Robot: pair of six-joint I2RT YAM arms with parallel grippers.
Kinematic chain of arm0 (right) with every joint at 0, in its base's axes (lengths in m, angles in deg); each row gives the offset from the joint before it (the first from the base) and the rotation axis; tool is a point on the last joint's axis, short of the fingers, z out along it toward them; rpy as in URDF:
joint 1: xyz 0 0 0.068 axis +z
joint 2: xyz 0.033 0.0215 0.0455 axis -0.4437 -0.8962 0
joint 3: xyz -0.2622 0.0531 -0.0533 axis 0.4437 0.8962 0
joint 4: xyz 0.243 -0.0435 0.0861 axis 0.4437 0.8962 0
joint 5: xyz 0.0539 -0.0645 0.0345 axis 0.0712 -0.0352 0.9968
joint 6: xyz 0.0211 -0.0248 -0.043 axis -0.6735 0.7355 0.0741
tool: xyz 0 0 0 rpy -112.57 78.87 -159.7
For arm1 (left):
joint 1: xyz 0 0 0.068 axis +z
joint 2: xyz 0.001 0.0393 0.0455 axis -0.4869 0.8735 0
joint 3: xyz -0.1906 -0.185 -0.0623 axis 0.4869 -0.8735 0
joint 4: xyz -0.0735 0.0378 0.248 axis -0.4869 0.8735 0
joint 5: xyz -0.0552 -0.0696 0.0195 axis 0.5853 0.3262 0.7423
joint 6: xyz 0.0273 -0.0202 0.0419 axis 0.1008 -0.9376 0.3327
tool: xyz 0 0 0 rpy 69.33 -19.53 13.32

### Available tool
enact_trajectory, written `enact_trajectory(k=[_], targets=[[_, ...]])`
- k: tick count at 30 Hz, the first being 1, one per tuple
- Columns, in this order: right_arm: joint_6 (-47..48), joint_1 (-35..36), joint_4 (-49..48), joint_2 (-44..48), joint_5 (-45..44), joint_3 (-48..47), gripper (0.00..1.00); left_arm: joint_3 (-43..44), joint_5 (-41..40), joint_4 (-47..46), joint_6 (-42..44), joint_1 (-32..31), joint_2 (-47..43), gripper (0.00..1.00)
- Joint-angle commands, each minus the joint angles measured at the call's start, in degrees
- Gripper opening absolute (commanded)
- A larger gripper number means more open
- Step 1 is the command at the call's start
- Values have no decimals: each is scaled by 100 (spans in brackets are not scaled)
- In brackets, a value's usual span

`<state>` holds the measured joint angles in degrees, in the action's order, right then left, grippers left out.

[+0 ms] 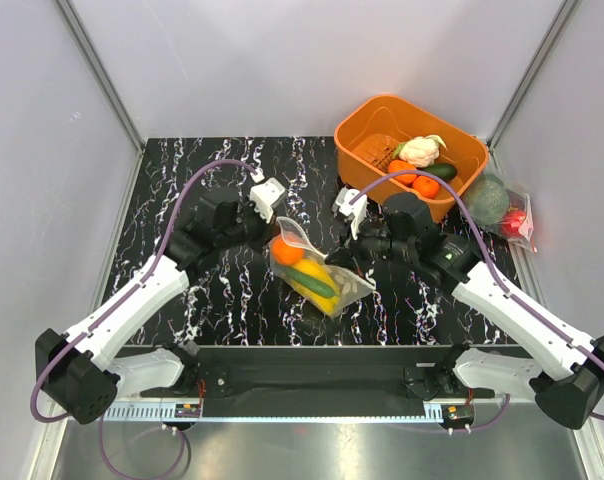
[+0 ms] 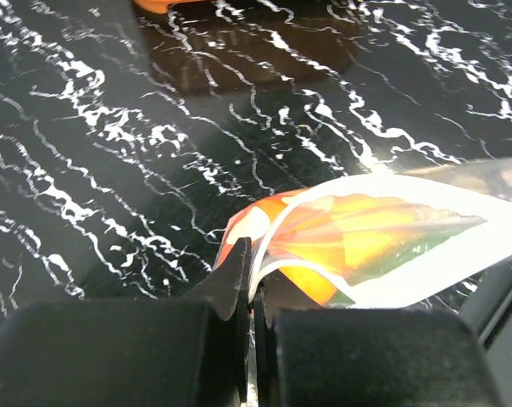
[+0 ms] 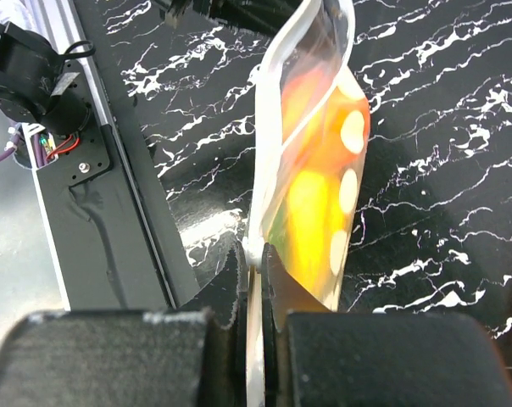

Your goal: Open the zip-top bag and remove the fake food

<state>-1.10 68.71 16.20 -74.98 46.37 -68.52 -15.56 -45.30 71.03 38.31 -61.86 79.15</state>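
The dotted zip-top bag [image 1: 317,272] hangs above the middle of the table between both grippers. Inside it I see an orange fruit [image 1: 287,251], yellow pieces [image 1: 315,271] and a dark-green vegetable [image 1: 313,285]. My left gripper [image 1: 265,229] is shut on the bag's upper left edge, which shows in the left wrist view [image 2: 383,246]. My right gripper [image 1: 354,262] is shut on the bag's right edge, and the right wrist view shows the bag [image 3: 311,161] running up from the jaws. The bag's mouth edge looks slightly parted at the top left.
An orange bin [image 1: 377,118] at the back right holds a white cauliflower [image 1: 419,151], orange fruits and a green vegetable. An undotted clear bag with a big green ball [image 1: 489,199] and a red item lies at the right table edge. A black rail [image 1: 312,365] runs along the near edge.
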Motion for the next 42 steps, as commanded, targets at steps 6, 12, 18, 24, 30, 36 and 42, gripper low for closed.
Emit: enact_trajectory(k=[6, 12, 18, 24, 30, 36, 42], targets=[[-157, 8, 327, 330, -56, 23, 0, 34, -958, -268, -127, 337, 86, 0], [-271, 17, 520, 470, -275, 49, 0, 104, -1169, -188, -267, 487, 192, 0], [-456, 17, 687, 664, -504, 128, 0, 157, -1239, -127, -390, 662, 288, 0], [-588, 17, 995, 805, -724, 84, 0, 183, -1336, -109, -496, 812, 315, 0], [-720, 8, 1119, 884, -811, -38, 13, 87, -739, -241, -137, 777, 140, 0], [-650, 17, 838, 472, -1189, -609, 59, 34, -132, -188, 242, 435, 16, 0], [-360, 17, 214, -432, -1199, -1137, 65, -1, 255, -171, 400, 259, -81, 0]])
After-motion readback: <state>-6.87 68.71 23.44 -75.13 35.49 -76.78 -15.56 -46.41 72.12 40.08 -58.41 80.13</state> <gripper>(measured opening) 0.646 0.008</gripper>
